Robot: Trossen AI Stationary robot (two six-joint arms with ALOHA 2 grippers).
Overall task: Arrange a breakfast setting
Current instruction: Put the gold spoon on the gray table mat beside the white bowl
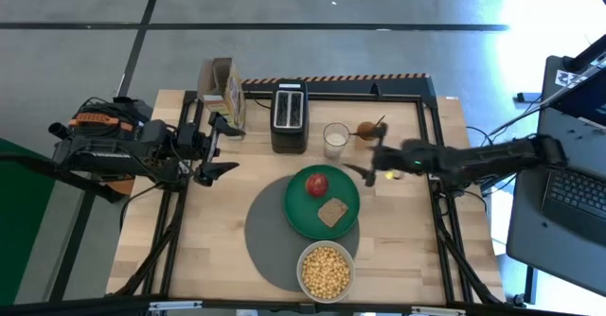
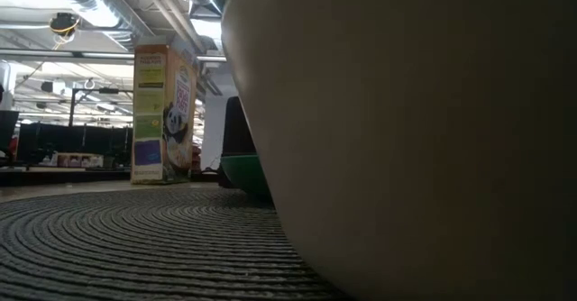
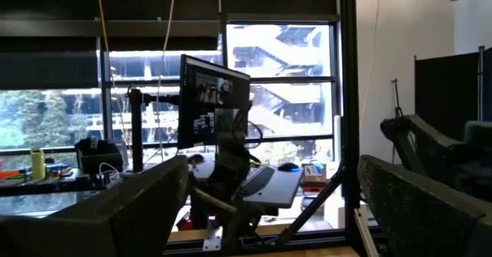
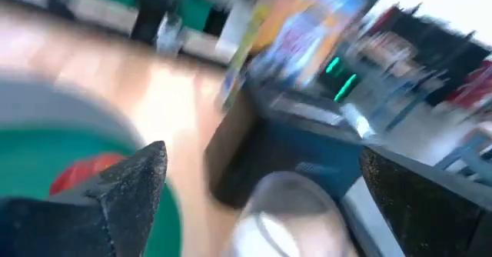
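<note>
The round grey mat [image 1: 270, 236] lies at the table's near middle. The green plate [image 1: 301, 214] sits on its far right part and carries the red apple [image 1: 317, 184] and the brown toast slice [image 1: 331, 212]. The pale bowl [image 1: 325, 271] of yellow cereal [image 1: 325, 269] stands on the mat's near edge. It fills the right of the low view [image 2: 406, 139]. My right gripper [image 1: 366, 165] hovers open just right of the plate, and the right wrist view [image 4: 269, 203] shows it empty. My left gripper [image 1: 225, 148] waits open at the left, also seen in the left wrist view [image 3: 269, 211]. I cannot make out the spoon for sure.
A black toaster [image 1: 289, 115], a glass of milk [image 1: 335, 138] and an orange cup [image 1: 367, 130] with a thin stick in it stand along the far side. A cereal box [image 1: 222, 89] stands at the far left. A black frame [image 1: 436, 98] borders the table.
</note>
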